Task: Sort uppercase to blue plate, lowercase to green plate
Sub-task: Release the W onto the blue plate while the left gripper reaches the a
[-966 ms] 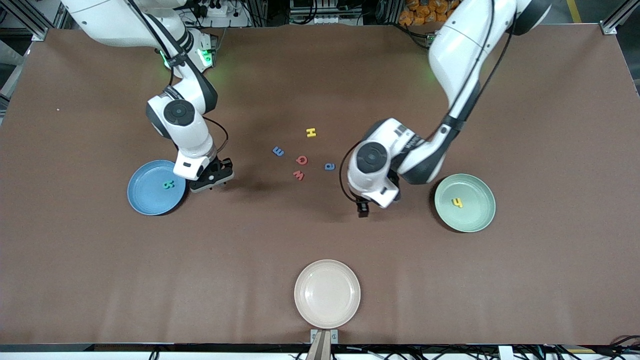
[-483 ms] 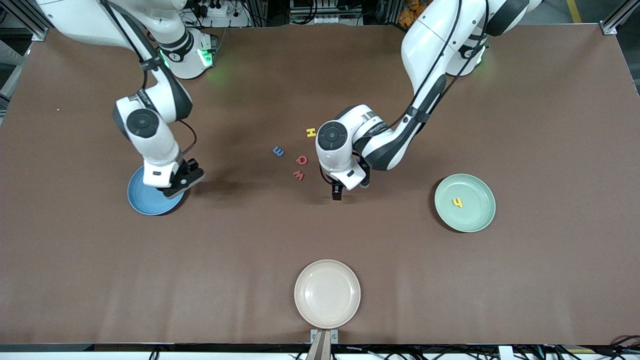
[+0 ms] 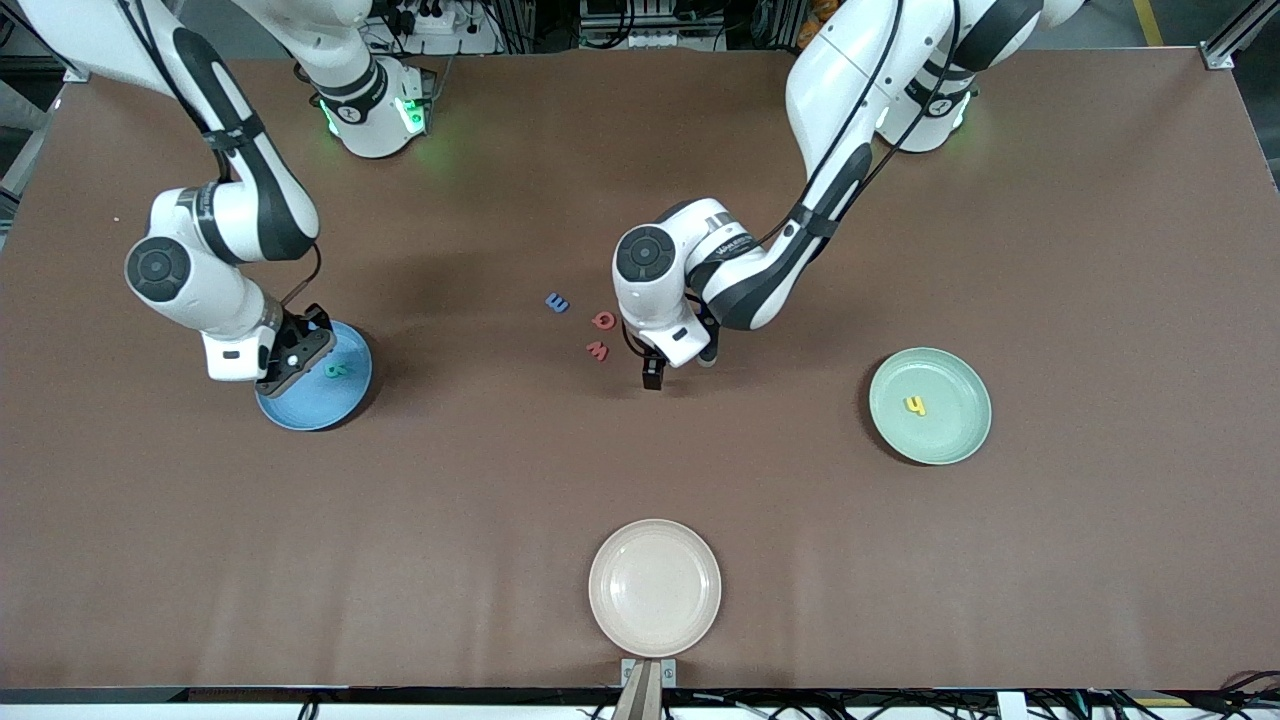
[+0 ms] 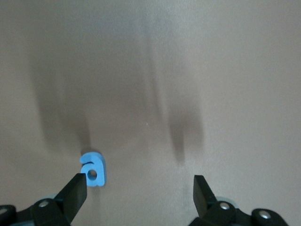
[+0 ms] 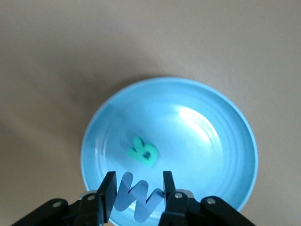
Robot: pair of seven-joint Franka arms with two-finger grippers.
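Since a second ago we have swung our right gripper (image 3: 290,362) over the blue plate (image 3: 345,402) and our left gripper (image 3: 660,372) beside the red w (image 3: 597,350). Left wrist view: fingers wide, the blue a (image 4: 93,169) at one tip, ready to pinch. Right wrist view: fingers clamp the blue M/W (image 5: 137,195) above the teal R (image 5: 143,151), for release.

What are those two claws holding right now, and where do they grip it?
The right gripper, over the blue plate, pinches the blue M/W by its two outer edges. The left gripper is open and empty, over the blue a.
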